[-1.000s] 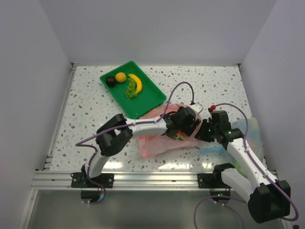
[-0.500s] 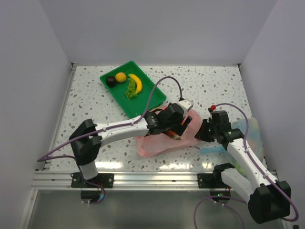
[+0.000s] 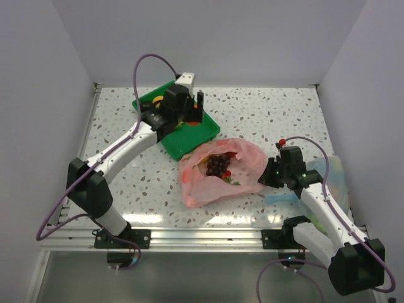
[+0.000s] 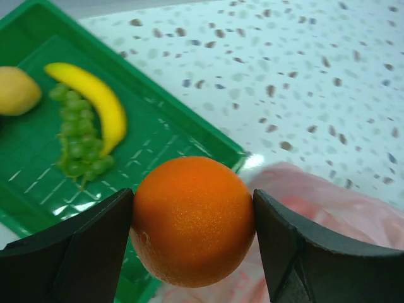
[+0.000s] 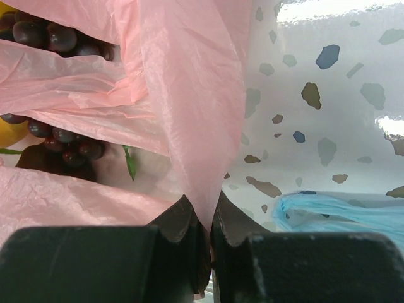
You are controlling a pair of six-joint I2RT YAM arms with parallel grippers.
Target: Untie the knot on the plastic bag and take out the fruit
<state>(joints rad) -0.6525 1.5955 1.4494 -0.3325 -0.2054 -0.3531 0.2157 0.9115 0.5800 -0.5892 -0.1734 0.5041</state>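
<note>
The plastic bag (image 3: 201, 189) is thin, crinkly, translucent pink, and lies slumped on the speckled table (image 3: 284, 120) in the near middle. Its mouth gapes upward, and a bunch of dark purple grapes (image 3: 218, 165) shows in the opening. The right wrist view also shows a bit of yellow and a green leaf under the film, both too hidden to name. The bag's long axis runs from near left to far right.

The right gripper (image 3: 270, 173) is nearly closed, its two tips pinching a fold of the bag's right-hand rim and drawing the film taut. The left gripper (image 4: 192, 221) stands wide, its dark fingers (image 4: 88, 246) pressed to both sides of the orange (image 4: 192, 218), a round, bright, pebbled fruit held off the surface. It hangs over the right side of the green tray (image 3: 189, 142), at the far left.

In the tray lie a curved banana (image 4: 95, 101), a sprig of green grapes (image 4: 79, 148) and a round yellow fruit (image 4: 16, 91). The banana and the green grapes lie side by side along the tray's length.

The bag's far-left edge lies just beside the tray's near corner. Bare table spreads far right of the bag and to its left. A pale blue bag (image 3: 334, 170) is bunched against the right wall, close beside the right arm.
</note>
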